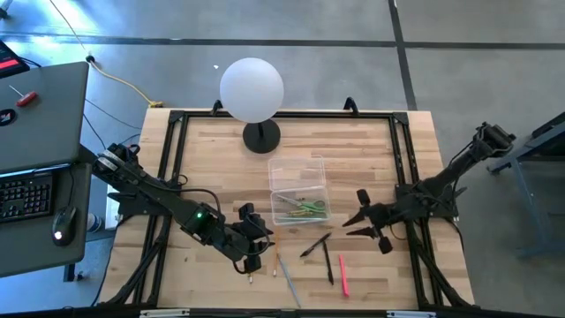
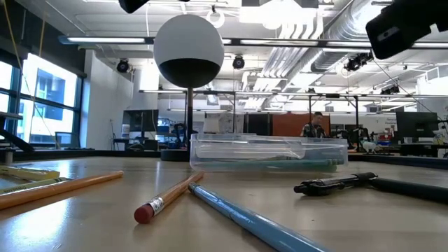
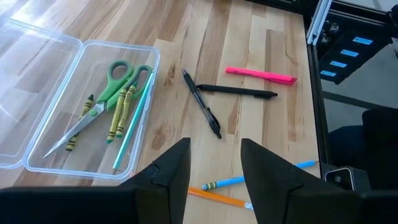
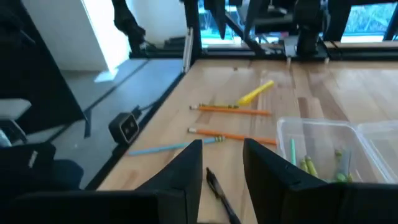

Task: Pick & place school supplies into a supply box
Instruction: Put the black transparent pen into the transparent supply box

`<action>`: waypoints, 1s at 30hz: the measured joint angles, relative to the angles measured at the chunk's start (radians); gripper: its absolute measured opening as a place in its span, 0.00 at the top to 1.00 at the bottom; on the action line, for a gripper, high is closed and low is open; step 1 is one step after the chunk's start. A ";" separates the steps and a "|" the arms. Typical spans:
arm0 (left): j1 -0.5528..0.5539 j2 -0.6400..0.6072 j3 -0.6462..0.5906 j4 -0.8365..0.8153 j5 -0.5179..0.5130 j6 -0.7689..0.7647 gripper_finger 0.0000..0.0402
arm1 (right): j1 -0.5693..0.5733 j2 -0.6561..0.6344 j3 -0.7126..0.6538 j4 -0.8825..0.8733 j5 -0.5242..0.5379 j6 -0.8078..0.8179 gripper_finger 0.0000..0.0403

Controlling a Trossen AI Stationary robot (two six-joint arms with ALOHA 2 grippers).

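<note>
The clear supply box (image 1: 298, 188) lies open mid-table, its lid folded out toward the far side. In it lie green-handled scissors (image 3: 115, 84), crayons and a teal pen. Two black pens (image 3: 203, 103), a pink marker (image 3: 261, 75), a blue pencil (image 3: 249, 181) and orange pencils (image 4: 231, 111) lie flat on the wood near the front. My left gripper (image 1: 258, 237) hovers open left of the box, above the pencils. My right gripper (image 1: 355, 216) hangs open right of the box. Neither has anything between its fingers.
A white globe lamp (image 1: 252, 89) stands on a black foot just beyond the box. A yellow marker (image 4: 255, 93) lies near the left arm. Black frame rails (image 1: 402, 150) run along the table's sides. A desk with a keyboard (image 1: 25, 196) stands off the left edge.
</note>
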 joint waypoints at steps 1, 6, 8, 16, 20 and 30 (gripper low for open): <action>0.000 0.000 0.000 0.000 0.000 0.000 0.57 | 0.000 -0.002 -0.002 0.019 -0.007 -0.011 0.77; 0.000 0.000 0.000 0.000 0.000 0.000 0.57 | 0.000 -0.008 0.013 0.132 -0.015 -0.164 0.77; 0.000 0.000 0.000 0.000 0.000 0.000 0.57 | 0.000 -0.008 0.025 0.184 0.005 -0.204 0.77; 0.000 0.000 0.000 0.000 0.000 0.000 0.57 | -0.002 0.005 0.031 0.221 0.042 -0.310 0.77; 0.000 -0.001 0.000 0.000 0.000 0.000 0.57 | -0.002 0.041 0.026 0.220 0.055 -0.298 0.77; 0.000 -0.001 0.000 0.000 0.000 0.000 0.57 | -0.003 0.149 0.026 0.239 0.189 -0.257 0.77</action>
